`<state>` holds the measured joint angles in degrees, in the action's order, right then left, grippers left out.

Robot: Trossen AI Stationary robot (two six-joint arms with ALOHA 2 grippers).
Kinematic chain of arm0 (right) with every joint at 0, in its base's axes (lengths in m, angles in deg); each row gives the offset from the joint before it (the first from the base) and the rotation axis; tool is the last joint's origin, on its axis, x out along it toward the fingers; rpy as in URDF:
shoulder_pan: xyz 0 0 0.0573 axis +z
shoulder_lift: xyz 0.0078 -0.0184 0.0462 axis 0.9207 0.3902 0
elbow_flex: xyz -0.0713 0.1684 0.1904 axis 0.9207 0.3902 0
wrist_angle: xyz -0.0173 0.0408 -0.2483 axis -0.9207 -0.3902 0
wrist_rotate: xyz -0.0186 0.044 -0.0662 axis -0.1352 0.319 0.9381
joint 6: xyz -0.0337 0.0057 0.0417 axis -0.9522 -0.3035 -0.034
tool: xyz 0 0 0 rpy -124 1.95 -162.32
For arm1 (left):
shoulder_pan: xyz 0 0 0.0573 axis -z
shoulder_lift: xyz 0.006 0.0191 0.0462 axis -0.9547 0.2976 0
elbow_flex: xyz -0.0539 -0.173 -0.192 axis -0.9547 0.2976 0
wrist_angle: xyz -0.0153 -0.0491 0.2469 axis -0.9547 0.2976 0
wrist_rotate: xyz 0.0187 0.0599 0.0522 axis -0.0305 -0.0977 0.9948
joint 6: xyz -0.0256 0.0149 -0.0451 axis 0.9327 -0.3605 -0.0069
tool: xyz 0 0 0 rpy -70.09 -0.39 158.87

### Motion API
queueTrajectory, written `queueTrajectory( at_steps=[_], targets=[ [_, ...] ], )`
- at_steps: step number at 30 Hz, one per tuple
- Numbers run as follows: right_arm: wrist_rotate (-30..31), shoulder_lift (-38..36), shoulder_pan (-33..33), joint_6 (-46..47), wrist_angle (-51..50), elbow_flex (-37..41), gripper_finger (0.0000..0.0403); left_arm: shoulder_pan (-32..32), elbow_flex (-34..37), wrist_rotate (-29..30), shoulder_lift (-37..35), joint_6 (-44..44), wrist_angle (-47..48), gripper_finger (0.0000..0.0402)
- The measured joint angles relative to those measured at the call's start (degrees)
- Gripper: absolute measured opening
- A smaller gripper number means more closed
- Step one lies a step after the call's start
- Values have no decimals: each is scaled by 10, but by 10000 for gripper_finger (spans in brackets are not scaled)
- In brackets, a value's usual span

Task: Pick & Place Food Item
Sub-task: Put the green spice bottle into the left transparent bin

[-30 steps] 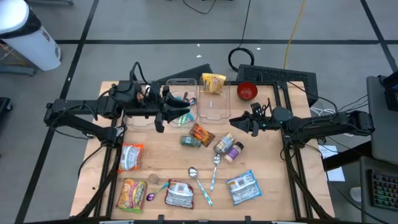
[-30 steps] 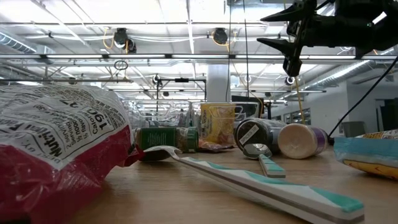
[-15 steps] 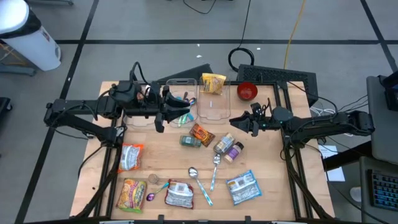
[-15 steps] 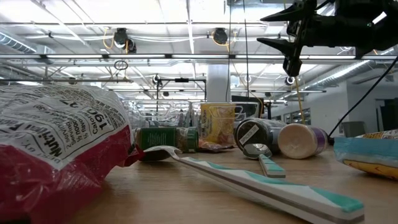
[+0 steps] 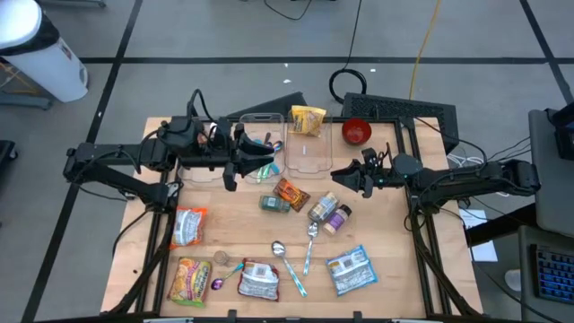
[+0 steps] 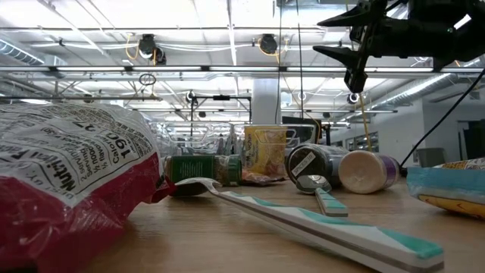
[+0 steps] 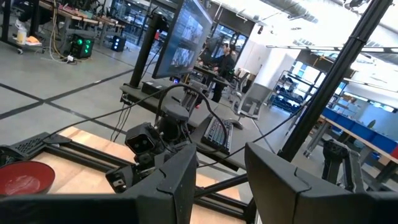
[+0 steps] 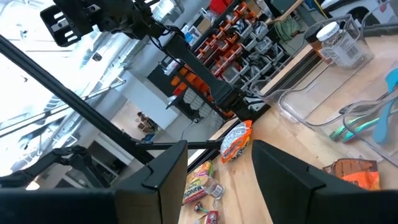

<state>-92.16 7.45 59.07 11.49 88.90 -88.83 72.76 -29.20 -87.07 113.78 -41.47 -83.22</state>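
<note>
Food items lie across the wooden table: a yellow bag (image 5: 307,119) at the far edge, an orange-brown packet (image 5: 291,193), a green jar (image 5: 273,204) and two jars (image 5: 323,208) on their sides in the middle, and several packets (image 5: 260,281) along the near edge. My left gripper (image 5: 256,161) (image 7: 221,180) hangs open and level above the clear containers (image 5: 305,154), holding nothing. My right gripper (image 5: 339,176) (image 8: 221,180) (image 6: 322,36) is also open and empty. It is raised above the table right of the jars, pointing toward the table's left.
A red bowl (image 5: 356,131) stands at the far right. Teal utensils (image 8: 367,121) lie in a clear container. Spoons (image 5: 309,242) and a teal-and-white utensil (image 6: 326,227) lie near the front. A keyboard (image 5: 399,110) sits beyond the right edge.
</note>
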Motion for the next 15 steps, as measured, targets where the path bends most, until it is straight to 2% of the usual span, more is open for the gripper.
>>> queueTrajectory(
  at_steps=[7, 15],
  targets=[
    [0, 0, 0, -2, 0, 0, 171, 0, 0, 1, 0, -1, -2, 143],
    [-4, 0, 0, -1, 0, 0, 171, 0, 0, 27, 0, 22, -42, 143]
  ],
)
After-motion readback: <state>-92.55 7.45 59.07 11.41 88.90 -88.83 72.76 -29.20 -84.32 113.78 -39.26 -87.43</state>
